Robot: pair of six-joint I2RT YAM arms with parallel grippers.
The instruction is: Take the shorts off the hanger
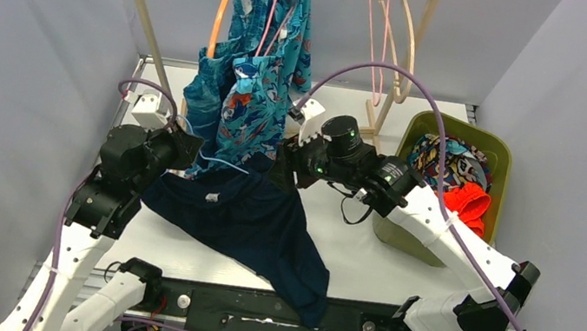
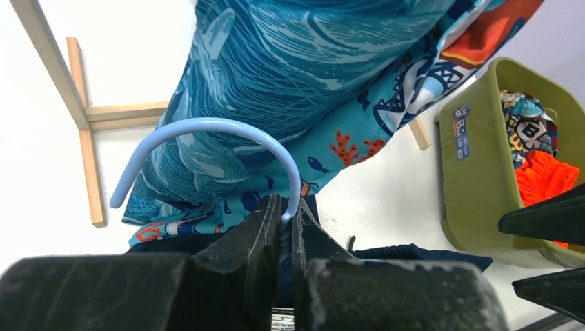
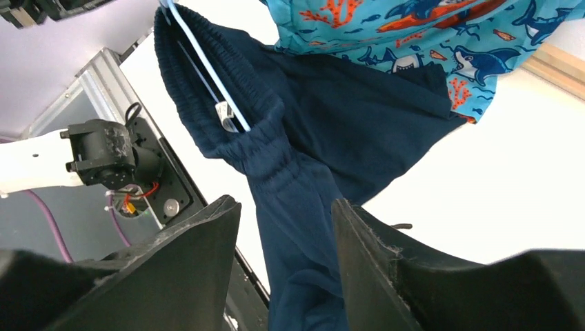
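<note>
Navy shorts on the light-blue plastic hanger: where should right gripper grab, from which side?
Probably the gathered elastic waistband of the navy fabric shorts, beside the light-blue plastic hanger, approached from the right gripper side, jaws across the band. It forms a thick bunched ridge, and the left gripper clamps the hanger hook.

shorts [image 1: 214, 88] [image 1: 258, 112] [image 1: 251, 221] [image 1: 440, 157] [image 1: 467, 202]: 5 | green bin [image 1: 499, 148]: 1 | pale-blue hanger [image 2: 207, 125]: 1 | arms [image 1: 107, 182] [image 1: 447, 232]: 2

Bare desk [image 1: 351, 258] lies open between the navy shorts [image 1: 250, 225] and the green bin [image 1: 414, 135] — the right arm [image 1: 439, 227] spans it; the hanging printed shorts [image 1: 252, 98] curtain the middle; wooden rack legs [image 1: 148, 25] fence the far side; the blue hanger [image 3: 207, 76] fills the navy waistband.
</note>
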